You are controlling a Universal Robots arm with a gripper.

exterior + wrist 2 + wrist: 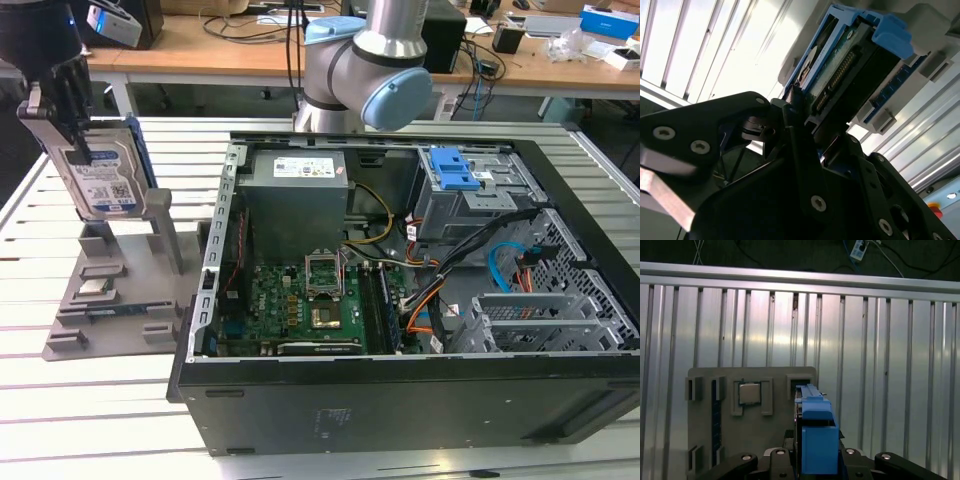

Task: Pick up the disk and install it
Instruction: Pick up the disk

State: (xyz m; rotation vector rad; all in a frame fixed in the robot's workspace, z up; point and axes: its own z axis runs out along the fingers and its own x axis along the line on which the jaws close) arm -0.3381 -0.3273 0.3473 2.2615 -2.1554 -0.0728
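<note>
The gripper (75, 125) is cut off by the exterior view's top edge, so only its dark lower part shows; its black fingers (797, 155) are closed on the disk (105, 180), gripping it by its upper end; that end is hidden behind them. The disk stands upright at the exterior view's left, over the grey stand (130, 295); whether its lower edge touches the stand or hangs just clear of it cannot be told. It bears a white-and-blue label with barcodes; the print cannot be made out. In the first wrist view the disk is seen edge-on, and its blue carrier (816, 440) covers the metal; in the second wrist view its connector row (837, 82) faces the camera. A small silver chip (95, 288) lies in a recess of the stand; any marking on it is unreadable. Right beside the stand, toward the exterior view's right, the open case (400, 400) lies on the slatted table (100, 420); its far corner holds a grey cage (440, 215) with a blue latch (452, 168); cables hide part of the floor beneath. The arm (370, 60) behind the case is cropped above.
</note>
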